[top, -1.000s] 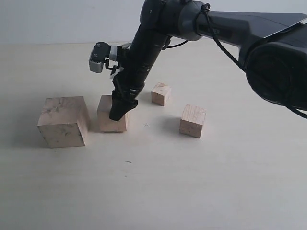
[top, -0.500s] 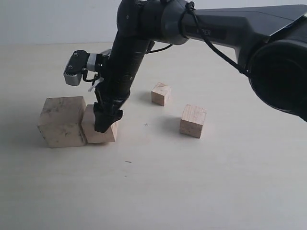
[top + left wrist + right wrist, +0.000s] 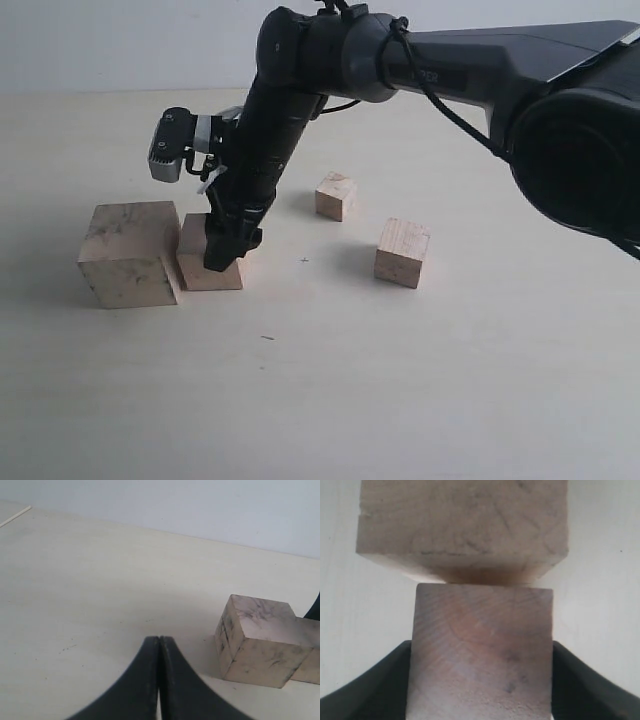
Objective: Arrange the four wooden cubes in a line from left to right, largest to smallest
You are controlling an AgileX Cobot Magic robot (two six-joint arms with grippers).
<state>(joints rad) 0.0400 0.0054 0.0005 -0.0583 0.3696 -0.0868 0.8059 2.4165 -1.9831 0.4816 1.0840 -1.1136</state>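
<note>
The four wooden cubes lie on the pale table. The largest cube (image 3: 128, 255) is at the left. The second-largest cube (image 3: 197, 270) stands squarely against its right side, and my right gripper (image 3: 225, 252) is shut on it from above. In the right wrist view the black fingers (image 3: 382, 682) press both sides of that cube (image 3: 482, 650), whose far face meets the largest cube (image 3: 462, 525). The medium cube (image 3: 402, 252) and the smallest cube (image 3: 336, 196) stand apart to the right. My left gripper (image 3: 159, 641) is shut and empty, with the largest cube (image 3: 255, 640) nearby.
The right arm (image 3: 430, 60) reaches across from the upper right, over the smallest cube. Bare tabletop (image 3: 320, 390) stretches along the front. A pale wall (image 3: 120, 40) runs behind the table.
My right gripper carried the second-largest cube leftward to the largest cube. Half a second ago that cube was tilted against it; now it sits level beside it.
</note>
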